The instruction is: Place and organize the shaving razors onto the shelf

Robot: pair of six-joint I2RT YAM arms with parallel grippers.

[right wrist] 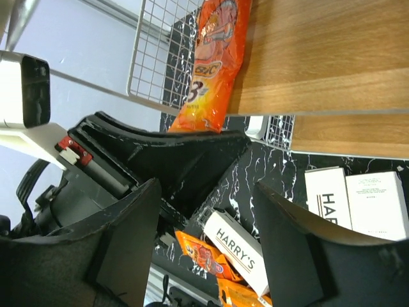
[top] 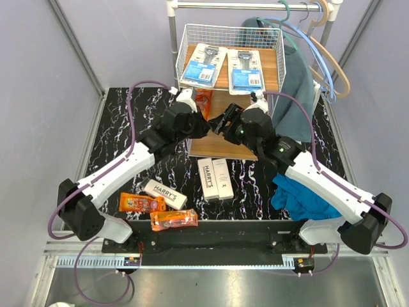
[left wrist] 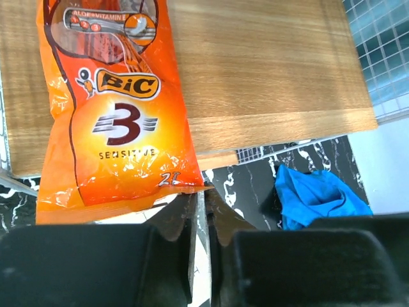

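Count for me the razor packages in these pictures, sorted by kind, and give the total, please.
Blister cards: 2, both on the top board of the shelf.
Orange bags: 3, one on the shelf, two on the table.
Long white boxes: 3, all on the table.
Total: 8

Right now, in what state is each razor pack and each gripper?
left gripper: shut on the BIC bag's near edge.
BIC bag: lying on a lower shelf board, near end overhanging.
right gripper: open, empty.
blister cards: two, flat on the top board.
HARRY'S boxes: three, flat on the table.
orange bags: two more, flat on the table.
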